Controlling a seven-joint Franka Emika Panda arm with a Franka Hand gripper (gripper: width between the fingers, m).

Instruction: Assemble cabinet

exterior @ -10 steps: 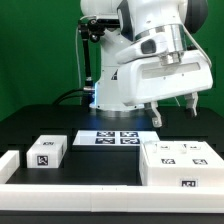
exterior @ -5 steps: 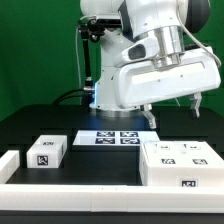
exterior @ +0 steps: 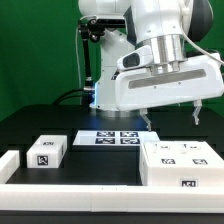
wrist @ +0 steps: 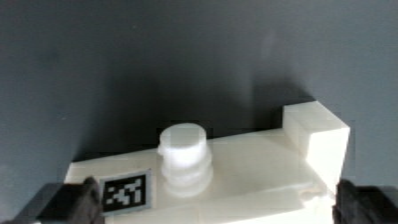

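The cabinet (exterior: 178, 160) is a large white boxy case with square tags, lying at the exterior view's right near the front. My gripper (exterior: 172, 118) hangs open just above it, touching nothing. In the wrist view the cabinet (wrist: 267, 165) shows a white upright peg (wrist: 183, 155) and a black-and-white tag (wrist: 121, 190). My gripper (wrist: 217, 205) has its two dark fingertips (wrist: 71, 200) spread wide. Nothing is held.
A small white block with two tags (exterior: 46, 152) lies at the exterior view's left. The marker board (exterior: 110, 138) lies flat in the middle behind it. A low white rail (exterior: 70, 172) runs along the front edge. The table is black.
The arm's head has shifted slightly down and toward the exterior view's right and the wrist has turned, so the two fingers now hang more level over the cabinet. The gripper stays open.
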